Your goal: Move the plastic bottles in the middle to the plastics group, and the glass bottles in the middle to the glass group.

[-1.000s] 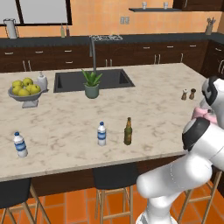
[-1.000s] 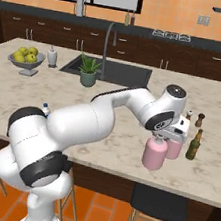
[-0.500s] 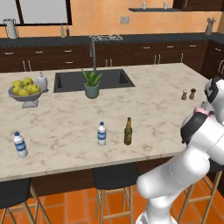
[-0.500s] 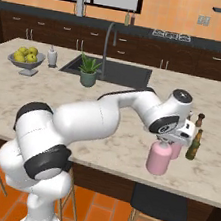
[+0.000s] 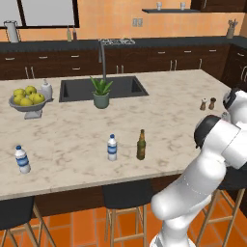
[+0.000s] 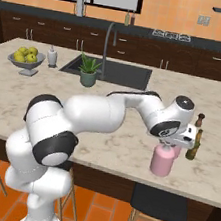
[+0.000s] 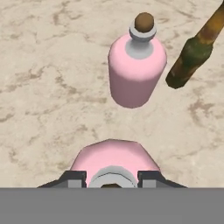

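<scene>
My gripper [image 6: 171, 144] [image 7: 113, 178] is shut on the neck of a squat pink bottle [image 6: 161, 162] [image 7: 113, 158], held upright low over the counter's right front. Just beyond it stands a like pink bottle [image 7: 136, 74] [image 6: 178, 151] with a stopper, and beside that a slim dark beer bottle [image 7: 194, 50] [image 6: 194, 146]. In the middle of the island stand a small clear water bottle [image 5: 112, 147] with a blue label and a second dark beer bottle [image 5: 141, 145]. Another small water bottle [image 5: 21, 159] stands alone at the far left.
Salt-and-pepper shakers [image 5: 207, 103] stand near the right end. A fruit bowl [image 5: 26, 100], a white pump bottle [image 5: 46, 89], a potted plant [image 5: 101, 92] and the sink [image 5: 103, 88] lie toward the back. Stools stand under the front edge.
The arm has carried the pink bottle a little to the right and lower, closer to the other pink bottle and the beer bottle. The other bottles have not moved.
</scene>
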